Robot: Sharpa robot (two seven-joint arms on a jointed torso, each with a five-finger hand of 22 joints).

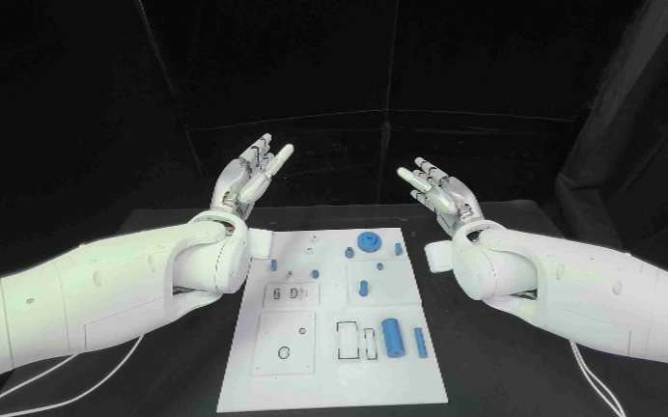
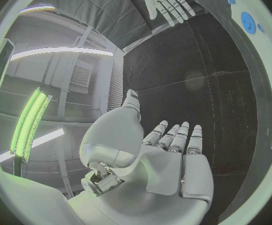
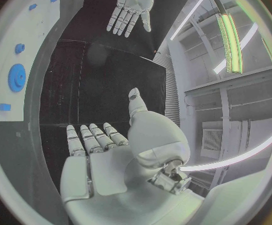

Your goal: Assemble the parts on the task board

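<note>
— Where are the hands?

— Both are raised above the far end of the black bench point(image 1: 167, 359), palms turned toward each other. The left hand point(image 1: 251, 178) is over the far left side, the right hand point(image 1: 443, 191) over the far right, well apart. Each has its fingers point(image 2: 173, 137) stretched out and spread, holding nothing.

— And the task board point(image 1: 320, 378)?

— It lies flat in the middle of the bench, between the two forearms, with its long side running from near to far. Neither hand touches it.

— What sits on it?

— Blue parts. A round blue gear point(image 1: 368, 240) is at the far end, right of centre. A small blue peg point(image 1: 274, 264) stands near the left edge, and another short piece point(image 1: 363, 289) lies around the middle. Nearer, on the right side, a fat blue cylinder point(image 1: 394, 337) lies beside a thinner blue pin point(image 1: 421, 342), both pointing near to far. Just left of them is a rectangular slot outline point(image 1: 347, 340).

— Does the right wrist camera show the gear?

— Yes, with smaller blue pieces around it on the white plate.
</note>
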